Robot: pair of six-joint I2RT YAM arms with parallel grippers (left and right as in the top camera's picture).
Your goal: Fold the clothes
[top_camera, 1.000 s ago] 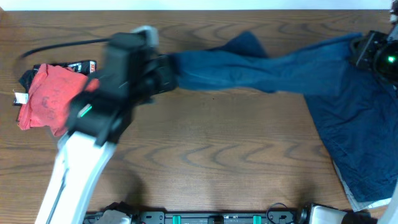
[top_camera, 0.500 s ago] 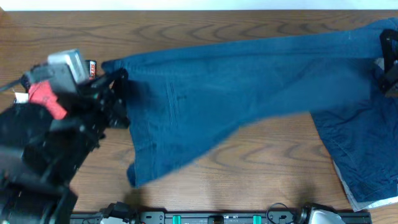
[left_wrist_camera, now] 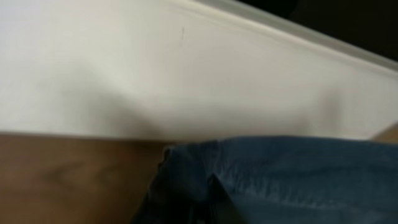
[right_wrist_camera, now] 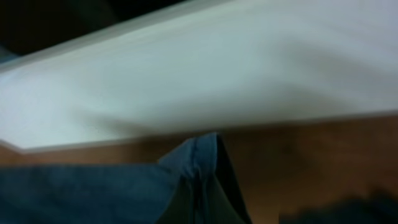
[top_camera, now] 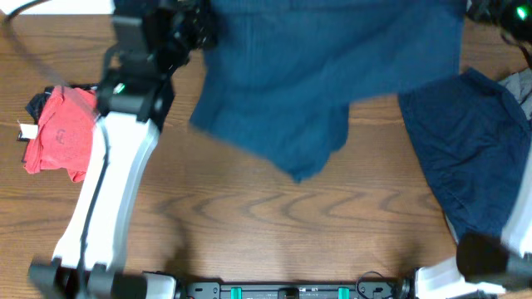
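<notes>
At the far left of the brown wood-grain worktop lies a crumpled red cloth, partly over a small black item. Just right of it, the white left arm rises from the near edge and reaches steeply towards the far edge. Its black wrist section turns rightward at the top.

The left pincer is clamped on the upper left corner of a large blue cotton garment. The left wrist view shows bunched denim-like fabric gathered at the bottom of the frame in front of a white wall, with the dark fingertips showing in front of the cloth.

The garment hangs lifted and stretched across the far half of the worktop between the two arms. Its blurred lower edge sags towards the centre, well apart from the red cloth.

At the far right corner the black right pincer holds the opposite upper corner, and its wrist view shows a seamed fold drawn to a pinched point. Of the right arm the base and black elbow at the near right corner, part of the white forearm and the wrist show.

Below that pincer a second dark navy garment lies spread flat on the worktop and runs off the right edge. A pale grey cloth is just beside it.
</notes>
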